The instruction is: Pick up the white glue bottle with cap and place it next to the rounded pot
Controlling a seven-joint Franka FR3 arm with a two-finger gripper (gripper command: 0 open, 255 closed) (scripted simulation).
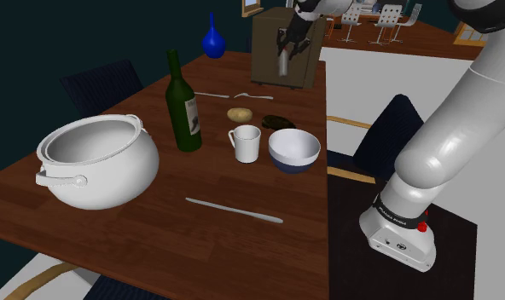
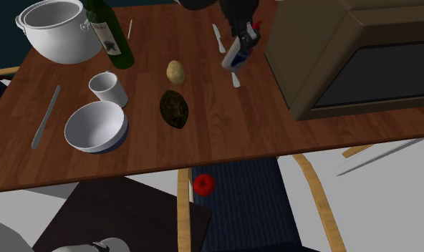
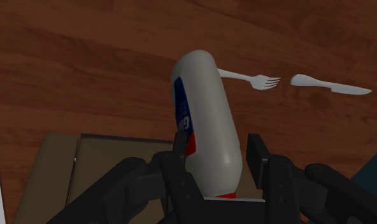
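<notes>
The white glue bottle [image 3: 203,121], with a blue and red label, hangs in the air above the far end of the wooden table [image 1: 157,226]. My black gripper [image 3: 218,145] is shut on it near its capped end, one finger on each side. In the shoulder view the gripper [image 1: 287,44] and the bottle [image 1: 282,65] are in front of a brown box [image 1: 268,60]. In the second exterior view the bottle [image 2: 234,54] slants down from the gripper [image 2: 242,30] over a fork. The rounded white pot [image 1: 97,162] stands at the table's other end, far from the gripper.
Between bottle and pot stand a dark green wine bottle [image 1: 182,102], a white mug [image 1: 246,143] and a white bowl [image 1: 293,149]. A potato [image 1: 239,113], a dark lump [image 1: 279,122], a fork [image 3: 251,79] and knives [image 1: 234,210] lie on the table. A blue vase [image 1: 212,38] stands at the far edge.
</notes>
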